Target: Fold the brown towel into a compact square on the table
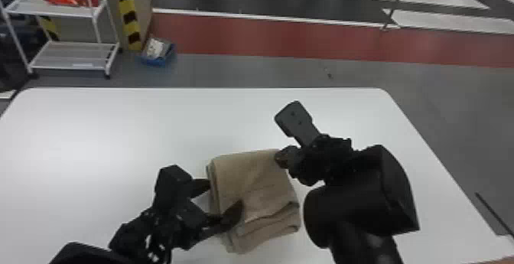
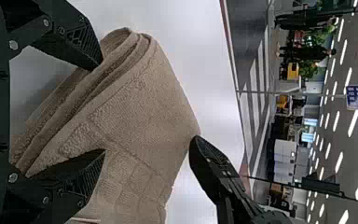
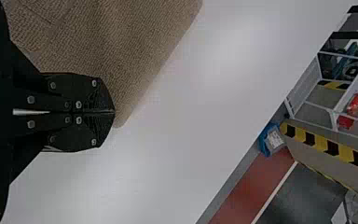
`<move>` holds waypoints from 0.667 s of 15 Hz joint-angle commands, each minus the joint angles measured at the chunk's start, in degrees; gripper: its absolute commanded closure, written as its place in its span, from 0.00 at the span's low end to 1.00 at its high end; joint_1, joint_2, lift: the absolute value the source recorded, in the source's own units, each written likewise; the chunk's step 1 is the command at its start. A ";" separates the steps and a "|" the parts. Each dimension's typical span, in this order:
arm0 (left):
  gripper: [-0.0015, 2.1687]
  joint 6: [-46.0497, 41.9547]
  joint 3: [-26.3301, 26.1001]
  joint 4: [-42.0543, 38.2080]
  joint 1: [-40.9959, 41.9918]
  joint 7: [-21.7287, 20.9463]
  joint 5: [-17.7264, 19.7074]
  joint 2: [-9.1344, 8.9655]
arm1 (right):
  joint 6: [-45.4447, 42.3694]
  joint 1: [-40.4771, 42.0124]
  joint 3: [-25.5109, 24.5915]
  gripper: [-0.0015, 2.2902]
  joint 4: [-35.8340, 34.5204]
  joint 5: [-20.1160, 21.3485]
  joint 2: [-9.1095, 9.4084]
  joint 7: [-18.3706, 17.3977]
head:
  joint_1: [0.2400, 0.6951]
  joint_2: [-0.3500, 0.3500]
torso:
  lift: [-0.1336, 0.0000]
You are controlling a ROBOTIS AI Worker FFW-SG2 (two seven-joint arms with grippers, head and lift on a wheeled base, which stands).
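Towel [image 1: 256, 183], brown and folded (its layers peek out along the near edge), lies on the white table [image 1: 114, 129]. The left gripper [image 1: 225, 194] stands wide at its left side; the right gripper [image 1: 282, 158] is narrow, fingertips together, at the far right corner.

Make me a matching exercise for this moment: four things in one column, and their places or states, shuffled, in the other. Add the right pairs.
Things
1. Brown towel
2. Left gripper
3. Right gripper
4. Blue bin

Places and states
A. Fingers closed, at a corner of the towel
B. On the floor beyond the table
C. Folded in layers on the tabletop
D. Fingers apart, at the towel's left side

Right pairs: 1-C, 2-D, 3-A, 4-B
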 commanded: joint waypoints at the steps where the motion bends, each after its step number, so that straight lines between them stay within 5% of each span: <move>1: 0.15 0.00 -0.07 0.00 0.00 0.00 -0.17 -0.01 | -0.94 -1.64 -0.29 0.85 4.63 0.00 0.05 -0.51 | 1.00 0.26 | 0.07; 6: 0.15 0.18 0.19 0.00 -0.26 -0.26 -0.43 -0.01 | -2.52 -2.08 -0.29 0.85 5.87 -1.23 0.05 -1.74 | 1.00 0.26 | 0.07; 10: 0.11 1.58 1.16 -4.74 0.44 -0.70 1.76 0.08 | -1.12 -1.38 -2.57 0.85 -0.02 -3.25 0.05 -1.91 | 1.00 0.26 | 0.07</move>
